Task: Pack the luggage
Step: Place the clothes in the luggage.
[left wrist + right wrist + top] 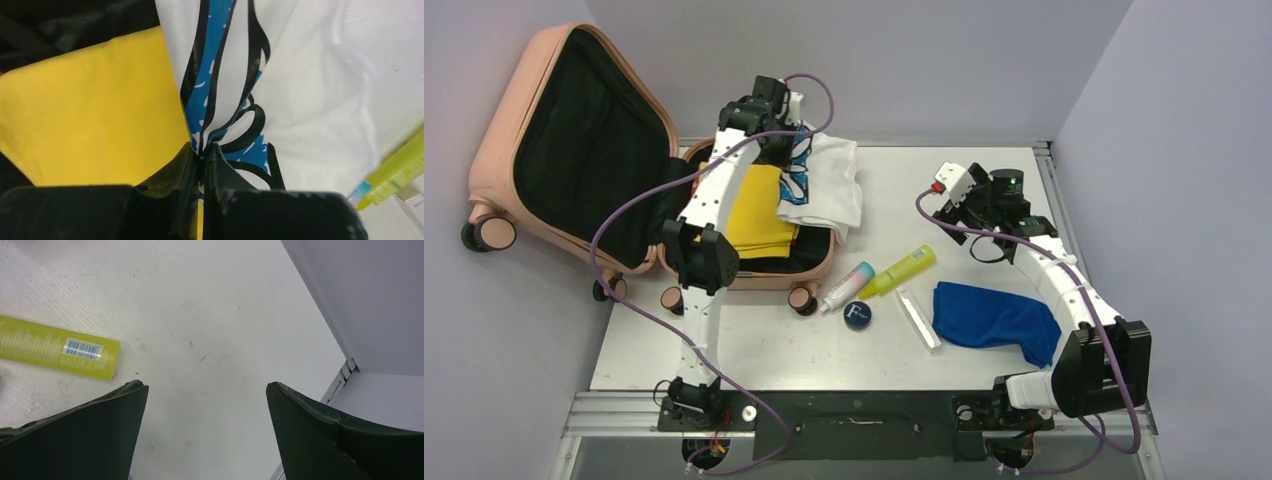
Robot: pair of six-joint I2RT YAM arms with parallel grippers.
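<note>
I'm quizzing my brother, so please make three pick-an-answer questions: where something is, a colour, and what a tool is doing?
1. Where is the yellow cloth? A) in the luggage B) on the floor C) on the table
2. The cloth beside the right arm is: A) red B) blue C) green
3. The left tool is: A) open B) shut on the white shirt C) unseen
Answers: 1A, it lies in the open case; 2B, plainly blue from above; 3B, it pinches the fabric.
</note>
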